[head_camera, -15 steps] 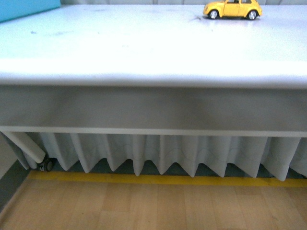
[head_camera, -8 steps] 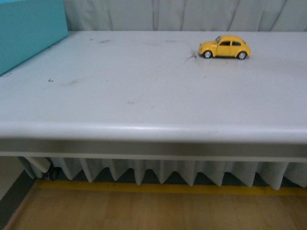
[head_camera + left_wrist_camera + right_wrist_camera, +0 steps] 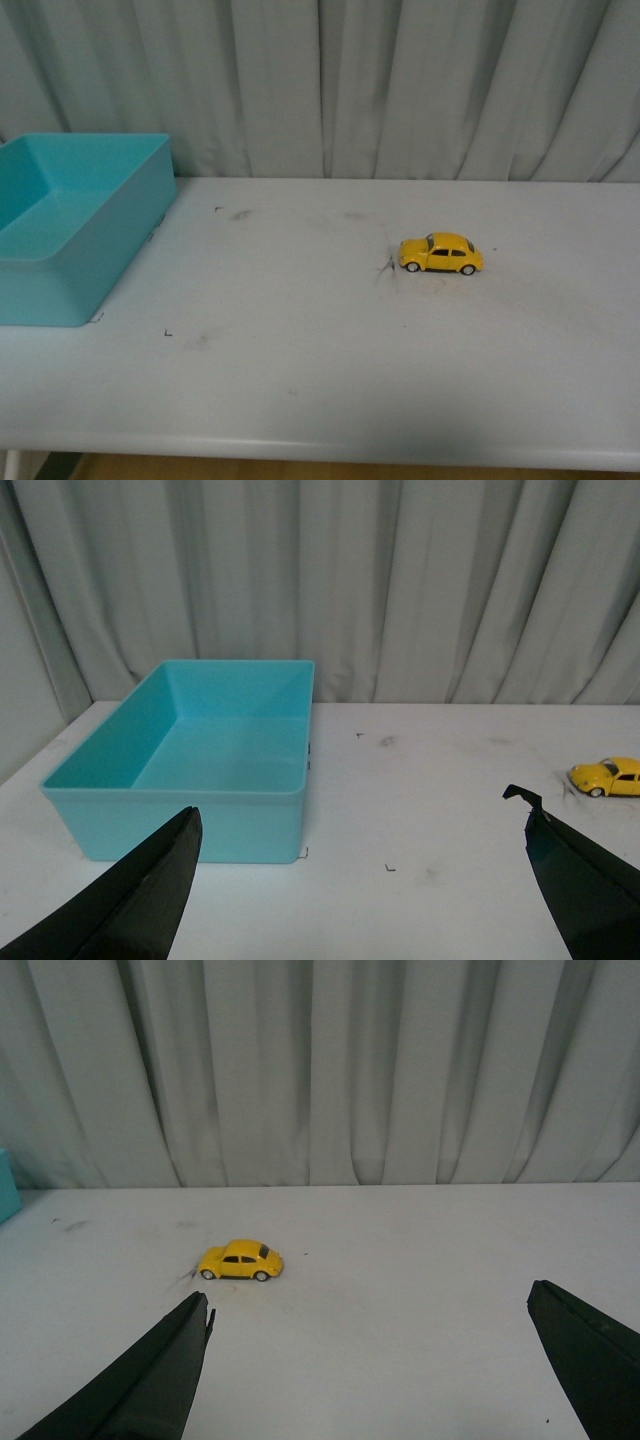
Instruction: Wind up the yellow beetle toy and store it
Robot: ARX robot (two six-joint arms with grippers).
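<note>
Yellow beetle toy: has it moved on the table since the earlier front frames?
No. The view itself shifted, but the yellow beetle toy still sits just right of the same dark scuff mark on the table.

White table [image 3: 330, 370]: yellow beetle toy [image 3: 441, 254], teal bin [image 3: 75, 235].

Soft, even light — slightly grainy

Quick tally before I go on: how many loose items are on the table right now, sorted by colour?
Yellow: 1 (the yellow beetle toy)
Teal: 1 (the teal bin)
Total: 2
</note>
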